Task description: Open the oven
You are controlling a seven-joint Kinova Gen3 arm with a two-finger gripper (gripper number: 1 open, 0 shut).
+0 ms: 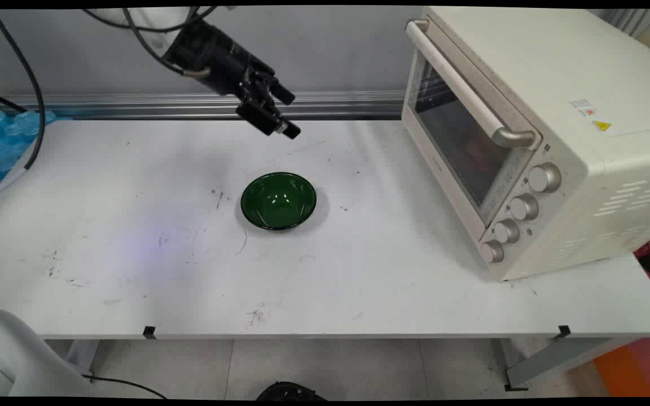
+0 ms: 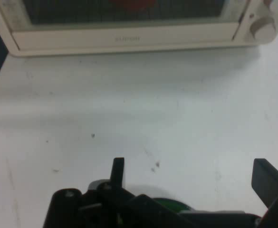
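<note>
Nearest to the main camera runs the front edge of the white table (image 1: pixel 313 282), with small black marks and scuffs scattered on its top. Close to the middle of the table stands a dark green bowl (image 1: pixel 278 201), upright and with nothing inside it. It is apart from everything else.

From the bowl, at about 12 o'clock and high above the table, hangs the black end effector (image 1: pixel 286 114). It points down and toward 3 o'clock, and it touches nothing. Its two fingers are spread apart with nothing between them; the hand view shows this clearly, one finger (image 2: pixel 118 171) on the left and the other on the right, with bare table between. In the hand view, a small part of the green bowl (image 2: pixel 169 205) shows at the bottom edge, behind the linkage.

At 3 o'clock from the bowl, well apart, a cream toaster oven (image 1: pixel 534 135) sits on the table. Its glass door is closed, a long handle runs along the door's top, and four knobs (image 1: pixel 519 207) stand in a row beside the door. Something red is seen dimly behind the glass in the hand view; what it is cannot be told.

At about 10 o'clock, at the table's left end, lies some blue plastic material (image 1: pixel 3 141).
</note>
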